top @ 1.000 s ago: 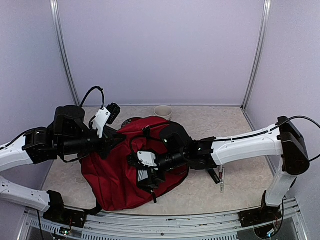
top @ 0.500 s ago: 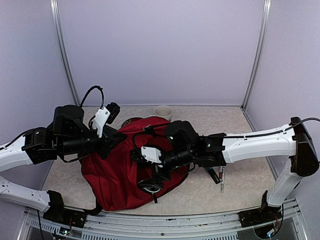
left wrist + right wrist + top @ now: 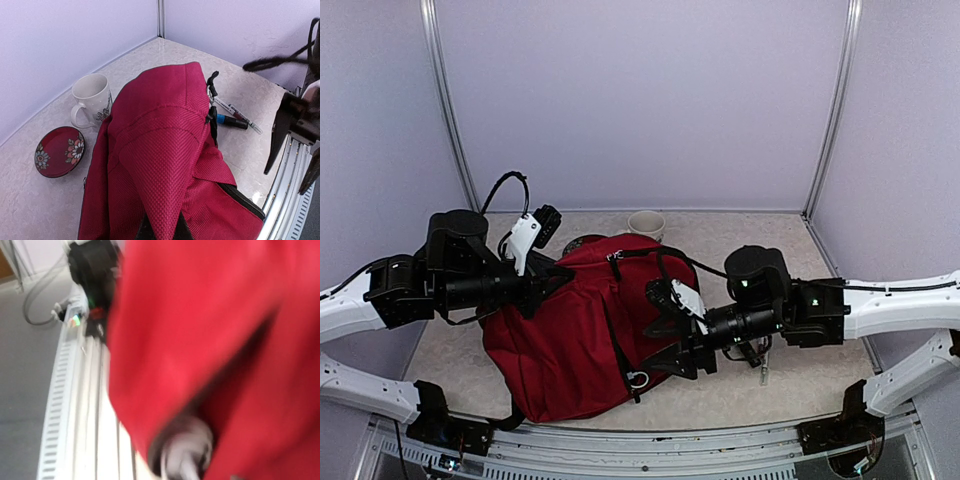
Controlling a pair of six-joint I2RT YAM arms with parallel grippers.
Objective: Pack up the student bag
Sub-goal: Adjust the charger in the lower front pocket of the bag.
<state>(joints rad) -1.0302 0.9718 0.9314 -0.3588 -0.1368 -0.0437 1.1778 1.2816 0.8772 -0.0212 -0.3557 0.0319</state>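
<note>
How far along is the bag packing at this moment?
Done: a white item is partly in the front pocket; the student bag hides its inside. In hand: left gripper pinches its fabric; right gripper is moving and closing beside it, empty. Left: the pens, mug and saucer lie on the table outside it.

Left arm, right arm: white link shells, black motor housings at joints. Black cable loops off left wrist. Right gripper: black, white camera block behind.
</note>
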